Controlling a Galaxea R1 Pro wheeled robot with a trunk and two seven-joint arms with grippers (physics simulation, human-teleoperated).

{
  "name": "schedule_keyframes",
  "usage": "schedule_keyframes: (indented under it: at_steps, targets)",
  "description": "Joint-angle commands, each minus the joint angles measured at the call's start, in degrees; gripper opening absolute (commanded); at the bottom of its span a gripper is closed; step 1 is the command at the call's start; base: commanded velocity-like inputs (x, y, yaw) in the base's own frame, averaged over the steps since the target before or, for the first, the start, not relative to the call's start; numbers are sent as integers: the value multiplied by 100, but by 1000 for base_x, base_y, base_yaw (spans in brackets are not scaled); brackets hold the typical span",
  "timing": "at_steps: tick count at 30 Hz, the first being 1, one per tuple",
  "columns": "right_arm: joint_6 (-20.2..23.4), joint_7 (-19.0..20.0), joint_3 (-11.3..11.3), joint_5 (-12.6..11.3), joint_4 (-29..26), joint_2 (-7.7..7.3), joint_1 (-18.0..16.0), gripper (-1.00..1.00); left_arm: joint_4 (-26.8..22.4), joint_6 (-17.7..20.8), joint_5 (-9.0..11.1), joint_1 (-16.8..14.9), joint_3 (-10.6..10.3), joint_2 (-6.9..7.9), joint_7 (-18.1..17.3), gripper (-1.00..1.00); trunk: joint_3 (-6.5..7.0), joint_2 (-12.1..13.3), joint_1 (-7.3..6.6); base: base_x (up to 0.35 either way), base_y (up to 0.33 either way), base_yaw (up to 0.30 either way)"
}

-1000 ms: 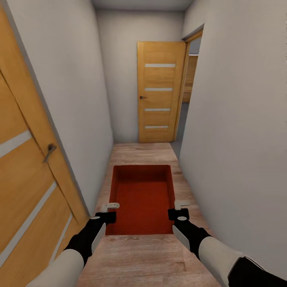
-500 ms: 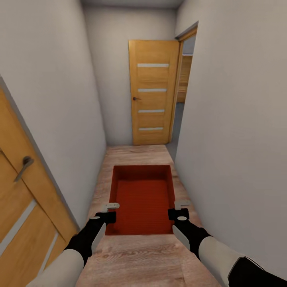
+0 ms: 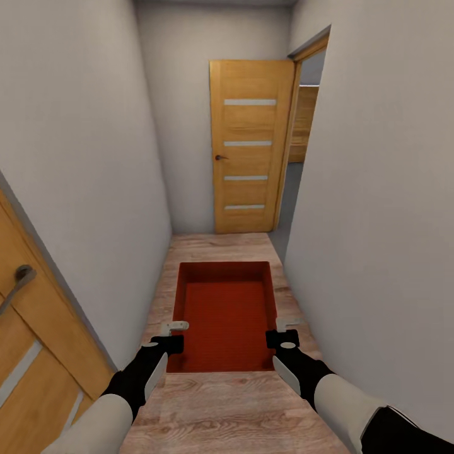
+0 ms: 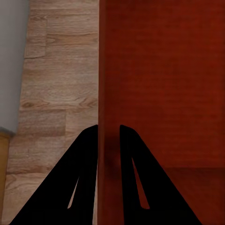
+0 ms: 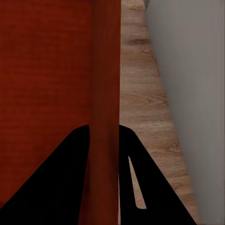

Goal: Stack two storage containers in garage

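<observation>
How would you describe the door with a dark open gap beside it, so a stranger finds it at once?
Look down the narrow corridor with pale grey walls to its far end. There stands the light wooden door with four pale horizontal strips, swung open at the right-hand doorway, unlike the similar door near the left foreground.

A narrow hallway inside a home.
You're looking down a corridor with plain pale walls [image 3: 88, 157] and a light wood plank floor [image 3: 221, 243]; a panelled wooden door [image 3: 251, 146] stands ahead, another door [image 3: 31, 353] with a lever handle [image 3: 19, 280] sits at your left.
</observation>
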Motion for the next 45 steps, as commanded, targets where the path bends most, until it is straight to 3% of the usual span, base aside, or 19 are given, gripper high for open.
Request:
schedule_keyframes:
  at_steps: [1,45]
  targets:
    - [198,-64,70,-141,158,-7,-8,-100,-23,-76,-24,-5,-53,4,70,-100,-12,-13,7,324,0,14]
    - [198,-62,70,-139,158,-7,-8,-100,-17,-76,-17,-5,-53,3,70,-100,-12,-13,7,324,0,0]
